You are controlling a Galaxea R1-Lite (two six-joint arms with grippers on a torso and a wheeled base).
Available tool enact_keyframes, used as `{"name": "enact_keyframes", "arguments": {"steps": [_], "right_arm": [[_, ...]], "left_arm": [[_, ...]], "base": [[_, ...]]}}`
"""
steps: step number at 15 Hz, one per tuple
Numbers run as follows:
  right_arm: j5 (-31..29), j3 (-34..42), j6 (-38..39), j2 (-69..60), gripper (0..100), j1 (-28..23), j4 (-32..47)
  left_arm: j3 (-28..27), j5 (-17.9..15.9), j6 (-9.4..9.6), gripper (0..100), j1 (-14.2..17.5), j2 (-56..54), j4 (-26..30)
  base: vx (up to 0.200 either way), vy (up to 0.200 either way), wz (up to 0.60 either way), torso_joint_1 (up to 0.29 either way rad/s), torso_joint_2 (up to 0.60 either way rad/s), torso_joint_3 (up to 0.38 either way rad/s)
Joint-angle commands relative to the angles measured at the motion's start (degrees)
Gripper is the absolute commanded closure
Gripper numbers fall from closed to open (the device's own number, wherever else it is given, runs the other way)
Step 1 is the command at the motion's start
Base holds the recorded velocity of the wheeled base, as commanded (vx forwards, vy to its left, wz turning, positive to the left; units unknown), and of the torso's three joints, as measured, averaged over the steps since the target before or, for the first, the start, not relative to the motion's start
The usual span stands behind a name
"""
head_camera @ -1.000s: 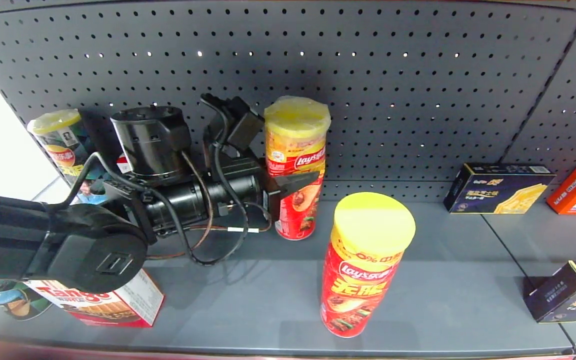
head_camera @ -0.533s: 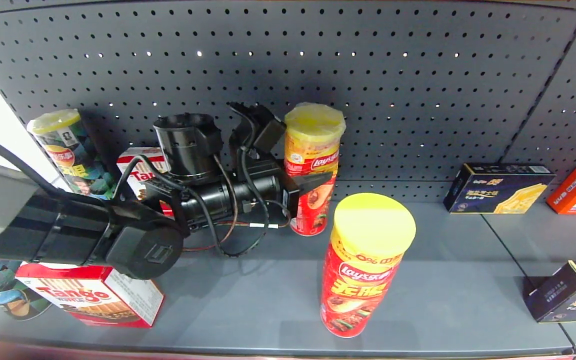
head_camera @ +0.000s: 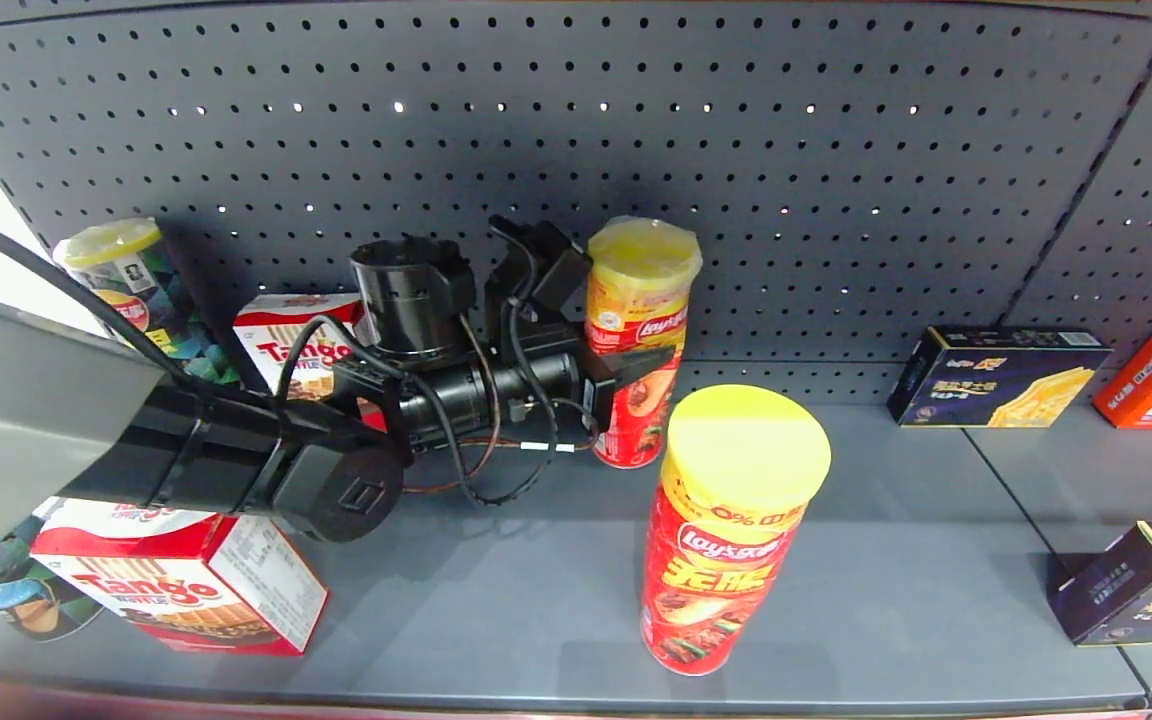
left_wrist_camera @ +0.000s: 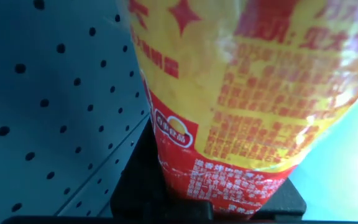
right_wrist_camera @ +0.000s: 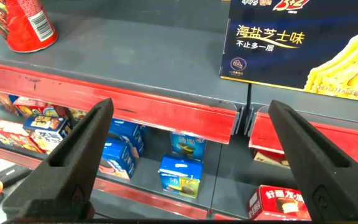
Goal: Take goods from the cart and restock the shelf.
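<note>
Ideally, the red-and-yellow cylindrical crisp tube (head_camera: 641,290), clamped in the left gripper (head_camera: 636,368), should be settled upright on the grey metal shelf (head_camera: 496,600) before release.

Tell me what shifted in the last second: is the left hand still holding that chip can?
The left hand, still shut on the chip can, carried it rightward and deeper toward the pegboard, uncovering the red wafer box behind the arm. Nothing was released. The front chip can and the dark box at right stayed put.
</note>
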Motion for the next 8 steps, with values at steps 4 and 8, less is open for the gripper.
{"name": "enact_keyframes", "arguments": {"steps": [4, 8], "right_arm": [[0.0, 0.0, 0.0, 0.1, 0, 0.0, 0.0], [0.0, 0.0, 0.0, 0.1, 0, 0.0, -0.1]], "left_arm": [[-0.2, 0.0, 0.13, 100, -0.6, 1.6, -0.3], [0.5, 0.0, 0.13, 100, -0.9, 2.1, -1.2]], "base": [[0.0, 0.0, 0.0, 0.0, 0.0, 0.0], [0.0, 0.0, 0.0, 0.0, 0.0, 0.0]]}}
